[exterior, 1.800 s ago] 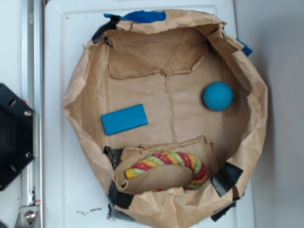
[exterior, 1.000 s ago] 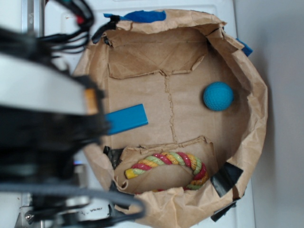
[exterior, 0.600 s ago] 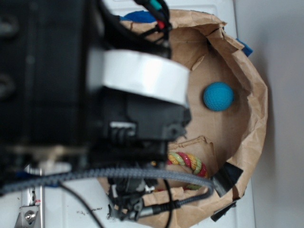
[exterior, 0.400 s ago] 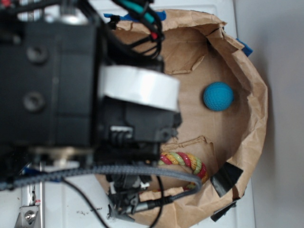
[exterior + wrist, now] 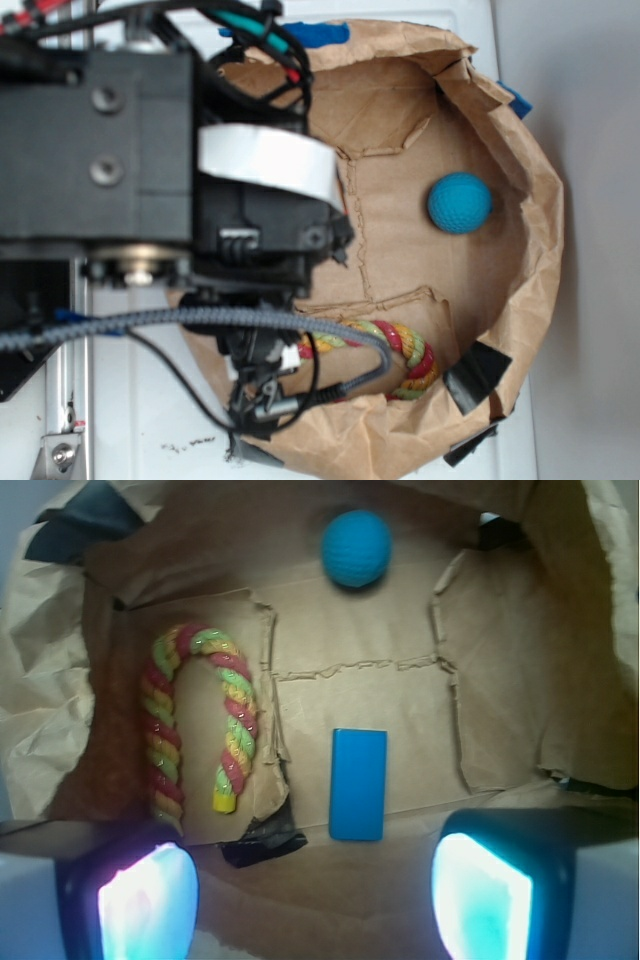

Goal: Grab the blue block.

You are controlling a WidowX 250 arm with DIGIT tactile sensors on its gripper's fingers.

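Between and just ahead of the spread, empty pincer (image 5: 315, 895), the blue block (image 5: 357, 783) lies flat on the paper bag's floor (image 5: 400, 695), lengthwise away from the camera; recommended: straight descent, closing across its narrow width, clear of the rope toy (image 5: 200, 720).

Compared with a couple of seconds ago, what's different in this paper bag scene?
The robot arm has swung in from the left and now hangs over the bag's left side, hiding the blue block from the overhead view. The open end effector is above the block and holds nothing. The block, the teal ball and the rope toy lie where they were.
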